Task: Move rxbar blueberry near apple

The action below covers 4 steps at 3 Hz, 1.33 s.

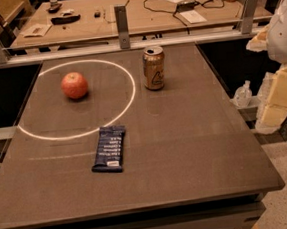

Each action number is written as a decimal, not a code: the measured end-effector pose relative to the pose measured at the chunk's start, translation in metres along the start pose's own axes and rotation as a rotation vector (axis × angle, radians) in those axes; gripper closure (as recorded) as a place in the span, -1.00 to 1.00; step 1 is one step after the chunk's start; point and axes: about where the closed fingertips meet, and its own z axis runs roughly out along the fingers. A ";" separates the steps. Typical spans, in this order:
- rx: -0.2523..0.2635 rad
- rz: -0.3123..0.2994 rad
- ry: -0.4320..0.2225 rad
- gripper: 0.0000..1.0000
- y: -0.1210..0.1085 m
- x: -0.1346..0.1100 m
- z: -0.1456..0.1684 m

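- Table [186,148]: dark grey-brown top that fills most of the view, with a thin white ring [132,95] marked on its left half.
- Rxbar blueberry [109,148]: a dark navy wrapper with white lettering, lying flat on the table towards the front and a little left of centre. Its far end lies just at the ring's near edge, and nothing is touching it.
- Apple [74,85]: red-orange, resting inside the ring in its upper left part. It is well apart from the bar, which lies nearer the front and to the right.
- Gold drink can [154,68]: upright with its top opened, standing just outside the ring's right side towards the back of the table.
- Gripper [278,92]: pale yellowish and white parts at the right edge of the view, off the table's right side and well apart from all three items. It holds nothing that can be seen, and it is wide open.
- Clear bottle [242,96]: small, on a ledge just beyond the table's right edge.
- Metal rail [122,28]: runs along the back with upright brackets.
- Back desk [135,17]: wooden, carrying cables, papers and small dark items.
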 end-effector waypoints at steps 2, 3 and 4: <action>-0.009 0.013 -0.016 -1.00 -0.001 -0.002 0.000; -0.068 0.080 -0.087 -1.00 -0.005 -0.012 0.006; -0.118 0.158 -0.143 -1.00 -0.004 -0.034 0.020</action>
